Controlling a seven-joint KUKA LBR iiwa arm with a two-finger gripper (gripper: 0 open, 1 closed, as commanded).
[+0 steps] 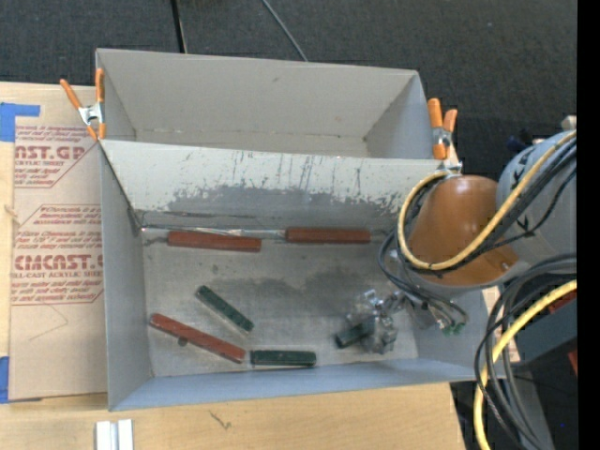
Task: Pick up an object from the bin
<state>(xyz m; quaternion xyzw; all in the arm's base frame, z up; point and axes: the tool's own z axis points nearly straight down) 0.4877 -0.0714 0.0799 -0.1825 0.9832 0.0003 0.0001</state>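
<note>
My gripper (pixel 377 324) is low in the bin's front right corner, under the arm's orange cover. A short dark green block (pixel 350 337) lies on the floor right at its tip, on the left side; whether the gripper grips it I cannot tell. A dark green bar (pixel 282 357) lies flat along the front wall, a little to the left of the gripper.
Another dark green bar (pixel 225 308) lies slanted left of centre. A red-brown stick (pixel 197 337) lies slanted at the front left. Two red-brown sticks (pixel 214 241) (pixel 327 236) lie along the foot of the back wall. The arm's cables hang over the right rim.
</note>
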